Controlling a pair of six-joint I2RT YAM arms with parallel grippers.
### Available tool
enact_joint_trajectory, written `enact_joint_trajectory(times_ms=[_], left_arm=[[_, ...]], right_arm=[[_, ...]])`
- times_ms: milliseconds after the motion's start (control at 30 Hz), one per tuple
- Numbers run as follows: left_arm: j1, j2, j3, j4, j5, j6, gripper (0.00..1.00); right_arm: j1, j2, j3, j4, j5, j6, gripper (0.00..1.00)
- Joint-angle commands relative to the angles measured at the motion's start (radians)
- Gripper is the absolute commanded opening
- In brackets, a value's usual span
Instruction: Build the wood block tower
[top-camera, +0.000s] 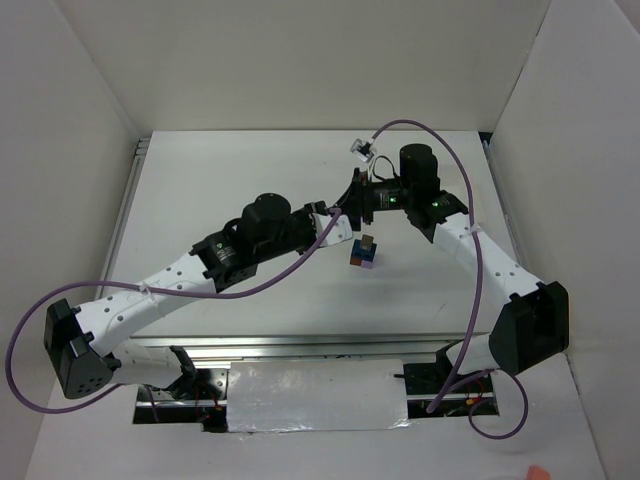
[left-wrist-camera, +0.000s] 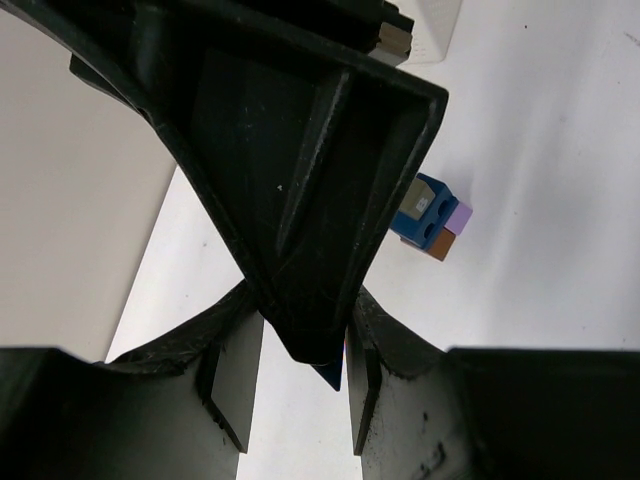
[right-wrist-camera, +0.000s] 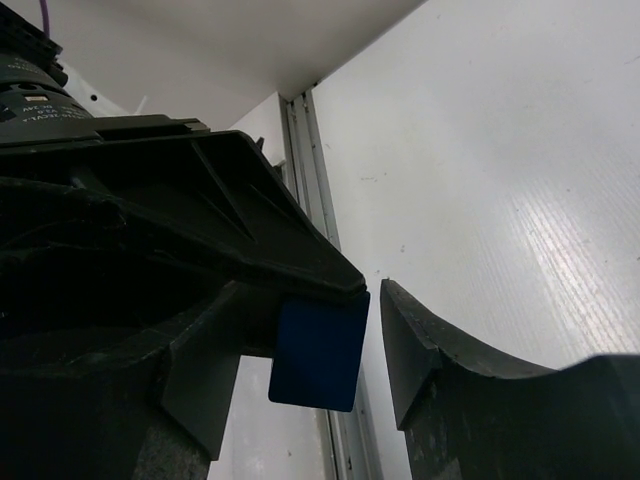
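Observation:
The wood block tower (top-camera: 365, 253) stands mid-table, grey on top, blue and lavender below. In the left wrist view the tower (left-wrist-camera: 432, 218) shows blue, lavender and brown-orange. Just behind the tower, the two grippers meet in the air. My left gripper (top-camera: 343, 228) (left-wrist-camera: 305, 335) is shut on a dark blue block (right-wrist-camera: 318, 350), of which only a corner (left-wrist-camera: 335, 375) peeks out in its own view. My right gripper (top-camera: 358, 205) (right-wrist-camera: 312, 322) straddles that block, open. A narrow gap shows between the block and its right finger (right-wrist-camera: 410, 340).
White walls enclose the white table (top-camera: 250, 170) on three sides. A metal rail (top-camera: 135, 200) (right-wrist-camera: 310, 150) runs along the table's left edge. Purple cables (top-camera: 470, 150) loop over both arms. A white rectangular tray (top-camera: 318, 395) lies between the arm bases.

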Motion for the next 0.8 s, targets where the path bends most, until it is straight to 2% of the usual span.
enact_joint_trajectory(times_ms=[0, 300, 400, 433, 467, 500, 533, 767], left_arm=[[-0.012, 0.005, 0.024, 0.092, -0.02, 0.005, 0.36], [-0.027, 0.012, 0.029, 0.091, -0.051, 0.013, 0.36], [-0.027, 0.012, 0.027, 0.088, -0.052, 0.007, 0.49], [-0.027, 0.012, 0.026, 0.088, -0.051, 0.004, 0.63], [-0.029, 0.009, 0.023, 0.086, -0.049, -0.001, 0.71], [-0.029, 0.004, 0.018, 0.083, -0.046, -0.005, 0.82], [-0.029, -0.001, 0.014, 0.082, -0.04, -0.015, 0.99], [-0.004, -0.053, -0.048, 0.109, -0.041, -0.122, 0.99]], right_arm=[[0.009, -0.014, 0.027, -0.018, -0.03, -0.004, 0.62], [0.009, -0.015, 0.027, -0.003, -0.057, -0.001, 0.42], [0.006, -0.02, 0.021, 0.017, -0.065, -0.017, 0.36], [0.004, -0.023, 0.019, 0.017, -0.062, -0.027, 0.2], [0.004, -0.027, 0.013, 0.02, -0.03, -0.03, 0.0], [0.001, -0.04, 0.009, 0.025, -0.025, -0.053, 0.0], [-0.002, -0.043, 0.007, 0.017, -0.025, -0.071, 0.0], [-0.06, -0.072, -0.007, 0.043, -0.008, -0.151, 0.0]])
